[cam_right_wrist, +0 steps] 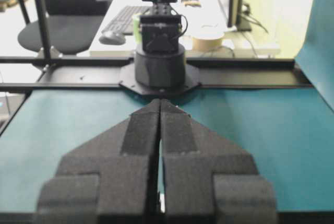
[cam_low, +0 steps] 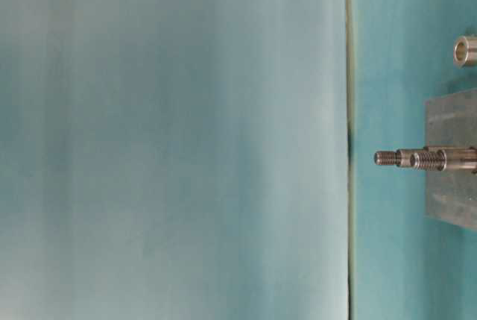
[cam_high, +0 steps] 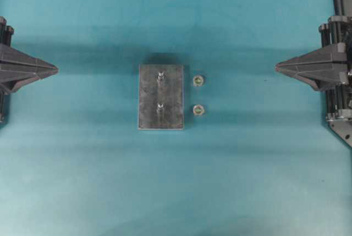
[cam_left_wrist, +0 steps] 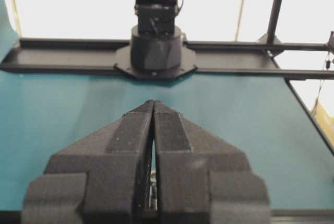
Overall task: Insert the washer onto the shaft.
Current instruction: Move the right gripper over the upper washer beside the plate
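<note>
Washers [cam_high: 198, 95] beside shafts [cam_high: 160, 92]; untouched

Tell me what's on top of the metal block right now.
Two threaded shafts stand upright on the metal block. Both are bare; the two washers lie on the mat beside it.

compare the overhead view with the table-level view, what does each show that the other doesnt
Overhead alone: the left gripper and the right gripper, both shut and empty at opposite edges of the teal table, and two washers lying side by side to the right of the metal block.

Table-level alone: the side profile of the two shafts, showing threaded tips that stand up from the block.

Both: the block, its two shafts, and one washer resting on the table off the block.
</note>
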{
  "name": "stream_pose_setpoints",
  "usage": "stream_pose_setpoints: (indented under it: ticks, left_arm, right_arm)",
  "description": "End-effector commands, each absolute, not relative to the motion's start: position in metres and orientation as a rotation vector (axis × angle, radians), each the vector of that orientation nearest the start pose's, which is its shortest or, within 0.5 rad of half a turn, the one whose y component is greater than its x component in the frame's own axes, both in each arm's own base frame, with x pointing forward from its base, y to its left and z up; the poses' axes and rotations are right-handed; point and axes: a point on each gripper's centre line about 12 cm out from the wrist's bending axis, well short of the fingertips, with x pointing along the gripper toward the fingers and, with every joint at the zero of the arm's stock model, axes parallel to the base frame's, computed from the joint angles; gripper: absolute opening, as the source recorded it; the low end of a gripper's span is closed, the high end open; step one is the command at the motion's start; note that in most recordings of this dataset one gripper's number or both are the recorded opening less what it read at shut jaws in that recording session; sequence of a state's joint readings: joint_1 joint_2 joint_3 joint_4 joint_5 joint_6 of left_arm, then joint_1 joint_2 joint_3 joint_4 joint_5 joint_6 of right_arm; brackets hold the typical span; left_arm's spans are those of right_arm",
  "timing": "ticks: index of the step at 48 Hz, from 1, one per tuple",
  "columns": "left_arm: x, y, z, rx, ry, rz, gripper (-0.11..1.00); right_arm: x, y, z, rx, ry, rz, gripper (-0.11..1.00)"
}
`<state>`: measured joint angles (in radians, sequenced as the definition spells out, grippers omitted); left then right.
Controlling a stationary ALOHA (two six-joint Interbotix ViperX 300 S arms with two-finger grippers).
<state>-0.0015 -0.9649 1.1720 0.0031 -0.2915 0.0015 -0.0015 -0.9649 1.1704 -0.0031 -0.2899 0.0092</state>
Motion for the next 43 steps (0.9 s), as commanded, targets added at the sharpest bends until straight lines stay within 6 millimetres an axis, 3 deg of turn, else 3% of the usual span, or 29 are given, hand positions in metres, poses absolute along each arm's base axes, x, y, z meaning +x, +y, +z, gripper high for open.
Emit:
stream_pose_setpoints:
  ticks: [1,11,21,43]
  left_arm:
    - [0.209,-0.004,0.292,-0.028,-0.035,-0.022,0.00]
    - [0.230,-0.002,0.289,-0.034,0.089,-0.009,0.00]
    - [0.242,0.003,0.255,-0.005,0.308,0.012,0.00]
    - [0.275,0.004,0.220,0.088,0.474,-0.008,0.00]
  right_arm:
    - [0.202,-0.003,0.293,0.018,-0.074,-0.013,0.01]
    - [0.210,-0.025,0.273,0.229,0.192,-0.139,0.01]
    - [0.225,-0.035,0.253,0.215,0.429,-0.183,0.01]
    - [0.281,-0.057,0.183,0.151,0.754,-0.212,0.01]
